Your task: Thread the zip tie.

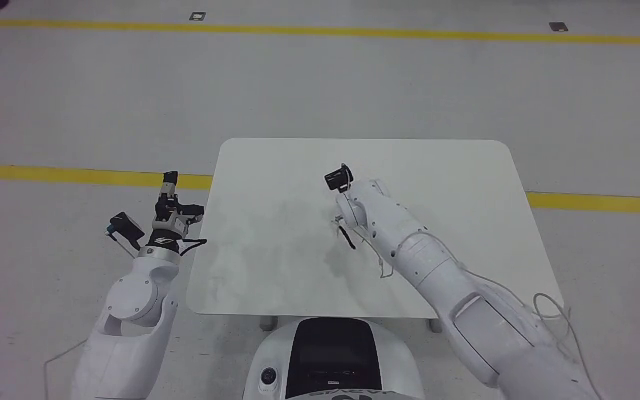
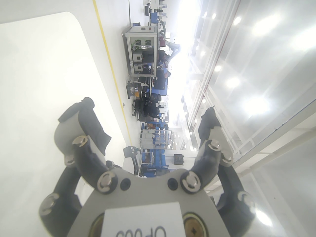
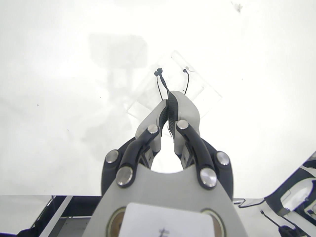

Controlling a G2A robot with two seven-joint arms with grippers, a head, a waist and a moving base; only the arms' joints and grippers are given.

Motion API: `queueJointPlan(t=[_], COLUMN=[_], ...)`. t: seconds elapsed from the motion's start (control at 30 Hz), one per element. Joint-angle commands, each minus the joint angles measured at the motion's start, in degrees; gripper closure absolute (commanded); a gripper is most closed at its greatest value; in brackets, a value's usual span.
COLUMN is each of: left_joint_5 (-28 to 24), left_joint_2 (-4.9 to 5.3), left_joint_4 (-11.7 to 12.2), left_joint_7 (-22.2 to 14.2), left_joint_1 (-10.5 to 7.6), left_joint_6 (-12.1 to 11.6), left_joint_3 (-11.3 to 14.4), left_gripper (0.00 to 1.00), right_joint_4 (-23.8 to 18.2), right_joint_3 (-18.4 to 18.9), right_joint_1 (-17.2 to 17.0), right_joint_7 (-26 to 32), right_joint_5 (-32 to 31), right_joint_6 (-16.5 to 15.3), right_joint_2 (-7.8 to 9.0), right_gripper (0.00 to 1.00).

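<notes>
Two arms: one hangs over the middle of the table, the other is off its left side, well apart from it.
Right gripper (image 3: 170,95): pressed tight together, pinching the thin black plastic zip tie (image 3: 158,71) just above the tabletop.
Zip tie: two strands run from its small head back into the closed fingertips, so it looks looped. The head lies over the clear sheet.
Second black strand (image 3: 188,80): just beside the first, with a small knob at its far end. I cannot tell whether it is a separate tie.
Clear rectangular plastic sheet (image 3: 203,86): flat on the table under the fingertips, set askew.
Left gripper (image 2: 148,107): spread wide and holding nothing, beyond the table's left edge and nearer the robot than its rounded far corner.
Edges: the right arm crosses the near edge. The far, left and right edges lie well away from its gripper, with bare top on every side.
Surface: white rounded-corner table (image 1: 450,180), matt, with a small dark speck (image 3: 238,7) beyond the sheet.
Room: pale grey floor with yellow painted lines (image 1: 100,176) passing behind the table, and benches and cabinets far off.
</notes>
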Motion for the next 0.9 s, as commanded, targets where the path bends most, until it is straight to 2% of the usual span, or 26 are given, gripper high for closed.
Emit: queueJointPlan(t=[0.0, 0.5, 0.67, 0.87], left_joint_5=[0.00, 0.00, 0.00, 0.00], left_joint_2=[0.00, 0.00, 0.00, 0.00], left_joint_4=[0.00, 0.00, 0.00, 0.00], left_joint_7=[0.00, 0.00, 0.00, 0.00], left_joint_1=[0.00, 0.00, 0.00, 0.00], left_joint_6=[0.00, 0.00, 0.00, 0.00], left_joint_3=[0.00, 0.00, 0.00, 0.00], left_gripper=[0.00, 0.00, 0.00, 0.00], right_joint_4=[1.09, 5.82, 6.95, 9.04], right_joint_3=[-0.03, 0.07, -0.02, 0.77], right_joint_1=[0.45, 2.03, 2.44, 2.96], right_joint_7=[-0.60, -5.63, -7.10, -7.66], right_joint_5=[0.34, 1.10, 0.43, -1.71], right_joint_6=[0.35, 1.91, 4.16, 4.22], right_joint_2=[-0.38, -2.47, -3.16, -4.05], right_gripper=[1.00, 1.00, 1.00, 1.00])
